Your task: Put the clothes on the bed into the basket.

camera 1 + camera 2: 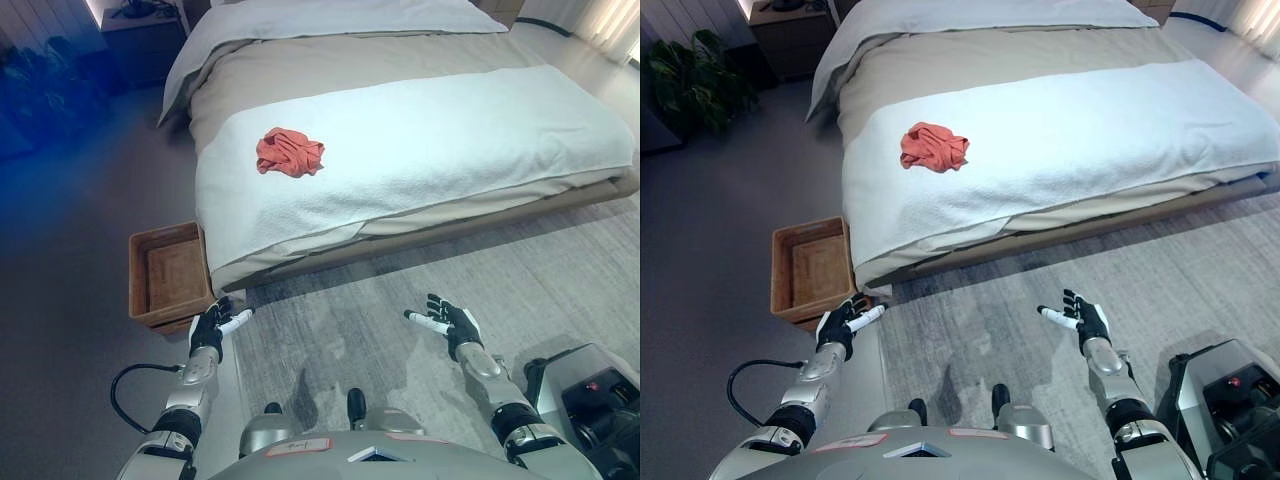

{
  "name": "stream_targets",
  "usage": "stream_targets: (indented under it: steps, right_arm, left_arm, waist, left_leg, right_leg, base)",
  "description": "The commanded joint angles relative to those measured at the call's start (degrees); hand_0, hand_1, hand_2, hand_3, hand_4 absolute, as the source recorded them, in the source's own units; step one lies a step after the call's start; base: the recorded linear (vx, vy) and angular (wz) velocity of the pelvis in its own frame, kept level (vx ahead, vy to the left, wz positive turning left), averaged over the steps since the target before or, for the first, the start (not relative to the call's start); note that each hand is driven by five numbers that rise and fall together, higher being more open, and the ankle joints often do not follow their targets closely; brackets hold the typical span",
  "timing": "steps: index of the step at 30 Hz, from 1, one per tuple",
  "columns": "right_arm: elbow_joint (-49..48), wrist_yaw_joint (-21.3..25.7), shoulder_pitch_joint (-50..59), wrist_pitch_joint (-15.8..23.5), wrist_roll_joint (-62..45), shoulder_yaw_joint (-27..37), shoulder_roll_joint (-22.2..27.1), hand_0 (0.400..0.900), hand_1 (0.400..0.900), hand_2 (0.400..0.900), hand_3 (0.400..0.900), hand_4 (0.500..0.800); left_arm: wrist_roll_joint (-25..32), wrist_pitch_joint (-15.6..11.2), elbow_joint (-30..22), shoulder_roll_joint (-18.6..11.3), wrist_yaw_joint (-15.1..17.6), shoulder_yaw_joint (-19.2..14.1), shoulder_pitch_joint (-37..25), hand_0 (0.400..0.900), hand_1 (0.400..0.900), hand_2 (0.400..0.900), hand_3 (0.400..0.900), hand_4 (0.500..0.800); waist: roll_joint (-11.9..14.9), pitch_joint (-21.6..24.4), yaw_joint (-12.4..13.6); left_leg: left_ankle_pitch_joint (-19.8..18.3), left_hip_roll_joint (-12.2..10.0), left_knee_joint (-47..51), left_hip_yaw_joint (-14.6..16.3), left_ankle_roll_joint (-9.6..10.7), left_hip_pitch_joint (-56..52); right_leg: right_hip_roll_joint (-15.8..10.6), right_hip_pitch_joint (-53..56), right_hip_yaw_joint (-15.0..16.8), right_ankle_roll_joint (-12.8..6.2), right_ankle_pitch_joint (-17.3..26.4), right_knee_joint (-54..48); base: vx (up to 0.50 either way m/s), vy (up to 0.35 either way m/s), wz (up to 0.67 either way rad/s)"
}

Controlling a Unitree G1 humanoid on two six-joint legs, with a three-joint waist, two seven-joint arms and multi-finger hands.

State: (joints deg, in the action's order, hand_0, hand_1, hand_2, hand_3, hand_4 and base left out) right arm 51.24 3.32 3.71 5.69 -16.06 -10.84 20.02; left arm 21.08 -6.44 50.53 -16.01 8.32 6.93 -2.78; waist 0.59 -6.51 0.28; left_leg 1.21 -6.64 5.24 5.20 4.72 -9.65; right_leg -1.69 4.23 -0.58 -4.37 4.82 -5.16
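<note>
**Observer:** Why are both your hands hanging over the floor instead of reaching for anything?

**Me:** I judge I'm at the very start. My left hand (212, 330) sits at about seven o'clock in my view and my right hand (449, 322) at about five, both low over the grey woven rug (420, 270), palms turned inward. The fingers on each are straight and spread apart, holding nothing. That seems a ready posture to me: loose hands, nothing committed.

**Observer:** And the thing you're after?

**Me:** The crumpled salmon-red cloth garment (289, 152) lies bunched in a heap on the white towelling cover (470, 140) laid across the foot of the beige-sheeted bed (330, 65). From my left fingers (236, 320) it is up at roughly one o'clock, well apart; from my right fingers (425, 322) it's near eleven o'clock, further off.

**Observer:** Where would it go?

**Me:** Into the brown rectangular woven basket (140, 290), which stands on the floor against the bed's near left corner, just beside my left hand, at about eleven o'clock from it. It looks empty. I'd guess it's parked there so a short carry off the bed's edge drops straight in.
</note>
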Motion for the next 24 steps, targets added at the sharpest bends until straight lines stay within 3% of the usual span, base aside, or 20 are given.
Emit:
stream_targets:
  steps: [1,24]
  right_arm:
    - [-0.56,0.28,4.36,4.14,-0.64,1.02,0.75,0.900,0.900,0.900,0.900,0.800]
    - [0.55,0.40,5.02,3.90,-0.87,0.96,0.63,0.900,0.900,0.900,0.900,0.800]
  left_arm:
    - [-0.26,-4.13,-0.14,-3.02,0.62,-0.83,-6.16,0.900,0.900,0.900,0.900,0.800]
    - [0.17,-4.23,0.93,-3.04,0.90,-1.22,-6.31,0.900,0.900,0.900,0.900,0.800]
  waist:
    - [1.94,-0.46,0.47]
    - [2.18,-0.96,0.25]
  left_leg:
    - [-4.26,2.94,-0.24,-0.57,-0.66,-2.29]
    - [-4.24,3.05,-0.24,-0.25,-0.80,-2.05]
  right_leg:
    - [-2.88,1.92,-5.32,-2.68,1.35,0.63]
    - [-2.82,1.33,-5.12,-2.79,1.52,0.88]
  base:
    - [0.00,0.000,0.00]
    - [0.00,0.000,0.00]
